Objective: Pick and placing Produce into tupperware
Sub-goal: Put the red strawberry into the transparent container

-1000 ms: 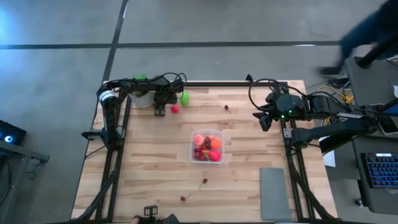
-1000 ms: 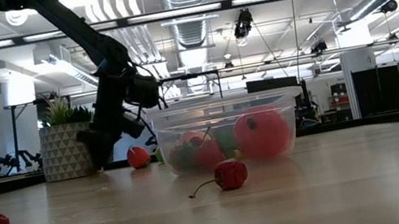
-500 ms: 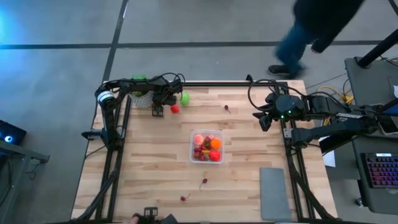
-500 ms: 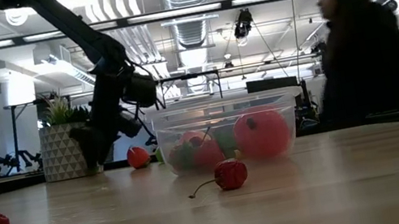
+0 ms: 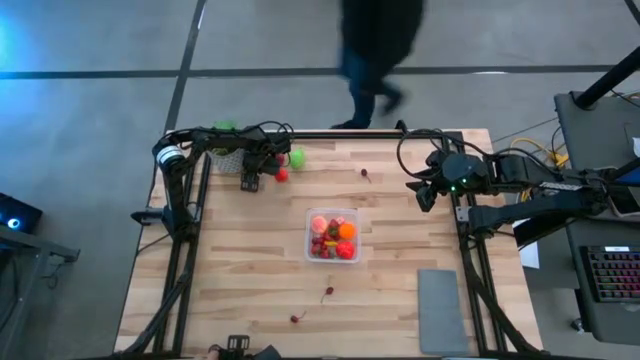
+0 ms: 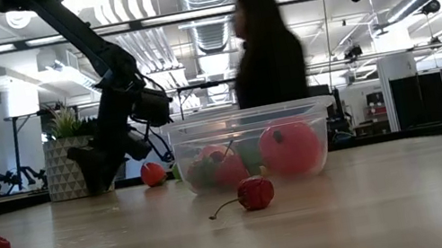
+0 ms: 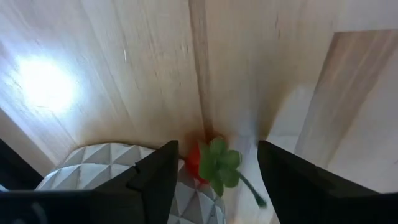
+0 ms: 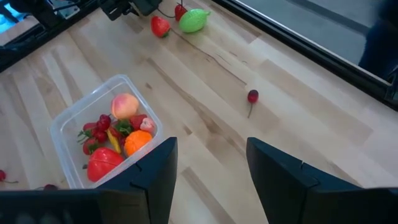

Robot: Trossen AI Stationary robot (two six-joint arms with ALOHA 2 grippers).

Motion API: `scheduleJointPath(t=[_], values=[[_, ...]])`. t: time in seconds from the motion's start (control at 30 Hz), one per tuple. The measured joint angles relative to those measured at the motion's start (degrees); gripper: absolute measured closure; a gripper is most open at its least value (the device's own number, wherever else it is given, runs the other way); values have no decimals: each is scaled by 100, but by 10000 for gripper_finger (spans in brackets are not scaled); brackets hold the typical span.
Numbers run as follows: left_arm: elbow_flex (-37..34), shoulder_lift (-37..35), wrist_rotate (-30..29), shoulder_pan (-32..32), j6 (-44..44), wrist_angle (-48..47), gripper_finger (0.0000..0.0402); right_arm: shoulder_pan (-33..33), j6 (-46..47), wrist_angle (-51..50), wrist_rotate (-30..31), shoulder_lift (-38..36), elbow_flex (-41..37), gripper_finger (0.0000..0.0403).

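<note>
— What do we see at the left gripper?

— Its fingers stand apart, holding nothing, low over the table's far left corner. We see a strawberry lying between them in the left wrist view, beside the patterned pot.

— And the tupperware?

— Mid-table, well apart, part-filled. The right gripper hangs open and empty over the table's right edge.

Light wooden plank table; flat grey rectangular pad lying near the table's right front corner; potted green plant in a white geometric-patterned pot at the left rear corner; a person in dark clothing passing behind the table; keyboard on a side desk.
</note>
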Motion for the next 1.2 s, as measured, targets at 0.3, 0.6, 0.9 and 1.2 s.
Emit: scheduleJointPath(t=[0.3,0.6,0.9,1.2], values=[[-11,0,-252,9,256,93,268,0,20,4,0,2,-15,218],[-11,-2,-296,15,264,153,308,0,22,4,0,2,-15,218],[54,-4,-291,20,255,186,304,0,22,4,-1,2,-15,218],[486,-109,-299,-406,240,90,312,0,95,2,-2,2,-15,218]])
